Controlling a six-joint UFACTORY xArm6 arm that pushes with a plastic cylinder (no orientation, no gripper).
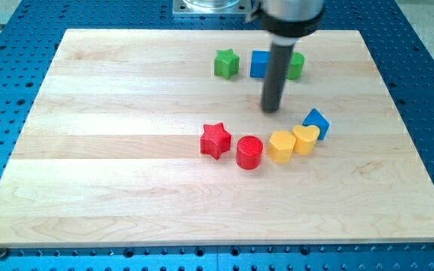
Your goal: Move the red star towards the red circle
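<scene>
The red star [215, 140] lies near the middle of the wooden board [111, 150]. The red circle [249, 152] sits just to its right and slightly lower, with a very small gap or touching; I cannot tell which. My tip [271, 110] is up and to the right of both red blocks, apart from them, with the rod rising toward the view's top.
A yellow hexagon [281, 146], a yellow heart [306, 138] and a blue block [316, 122] form a chain right of the red circle. A green star [226, 63], a blue cube [259, 64] and a green block [296, 66] stand near the top, partly behind the rod.
</scene>
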